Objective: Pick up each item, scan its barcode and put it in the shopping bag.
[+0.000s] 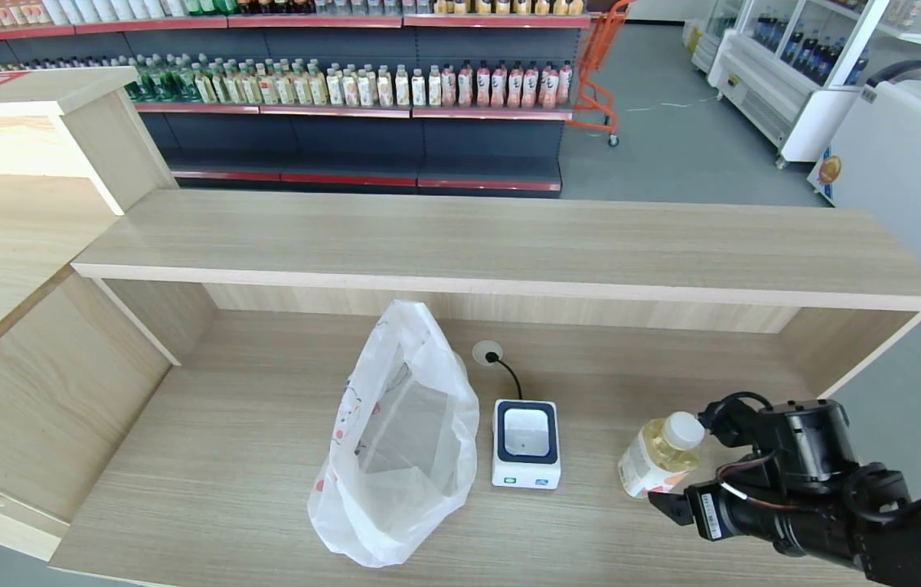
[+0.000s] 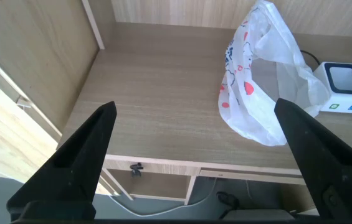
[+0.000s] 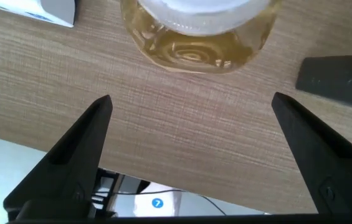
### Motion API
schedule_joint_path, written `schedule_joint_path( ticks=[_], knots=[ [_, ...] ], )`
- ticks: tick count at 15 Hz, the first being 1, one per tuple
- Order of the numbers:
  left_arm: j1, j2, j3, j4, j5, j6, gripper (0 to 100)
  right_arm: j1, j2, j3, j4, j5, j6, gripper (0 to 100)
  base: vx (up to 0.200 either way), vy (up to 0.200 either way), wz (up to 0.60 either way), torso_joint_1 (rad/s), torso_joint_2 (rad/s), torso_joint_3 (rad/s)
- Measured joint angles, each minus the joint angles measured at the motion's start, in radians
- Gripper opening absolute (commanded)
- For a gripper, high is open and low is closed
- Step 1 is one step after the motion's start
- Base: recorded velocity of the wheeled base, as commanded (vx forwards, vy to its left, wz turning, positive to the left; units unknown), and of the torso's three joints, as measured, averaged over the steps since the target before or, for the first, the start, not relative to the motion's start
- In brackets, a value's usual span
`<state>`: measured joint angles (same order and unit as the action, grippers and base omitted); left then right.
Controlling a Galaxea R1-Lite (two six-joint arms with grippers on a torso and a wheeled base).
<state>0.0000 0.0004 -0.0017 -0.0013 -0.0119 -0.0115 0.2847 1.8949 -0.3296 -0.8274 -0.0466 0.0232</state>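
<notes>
A small bottle of yellow liquid with a white cap stands upright on the wooden counter, right of the scanner. My right gripper is open at bottle height. Both fingers are still short of the bottle, neither touching. In the right wrist view the bottle lies just beyond the spread fingertips of that gripper. A white plastic shopping bag stands open left of the scanner. My left gripper is open and holds nothing, above the counter's near edge, left of the bag.
A raised counter shelf runs along the back, with wooden side walls at both ends. The scanner's black cable runs to a grommet behind it. Bare counter lies left of the bag. Store shelves of bottles stand beyond.
</notes>
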Motion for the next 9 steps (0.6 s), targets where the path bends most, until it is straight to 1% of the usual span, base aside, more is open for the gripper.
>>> schedule_joint_path(
  ticks=[2,5,9],
  knots=[
    [0.000,0.000,0.000,0.000,0.000,0.000,100,0.022,0.058,0.013,-0.088,-0.016,-0.004,100,0.000,0.000,0.00,0.000,0.00,0.000],
    [0.000,0.000,0.000,0.000,0.000,0.000,100,0.029,0.130,0.021,-0.199,-0.059,-0.013,100,0.000,0.000,0.00,0.000,0.00,0.000],
    [0.000,0.000,0.000,0.000,0.000,0.000,100,0.036,0.193,0.022,-0.290,-0.060,-0.053,100,0.000,0.000,0.00,0.000,0.00,0.000]
  ],
)
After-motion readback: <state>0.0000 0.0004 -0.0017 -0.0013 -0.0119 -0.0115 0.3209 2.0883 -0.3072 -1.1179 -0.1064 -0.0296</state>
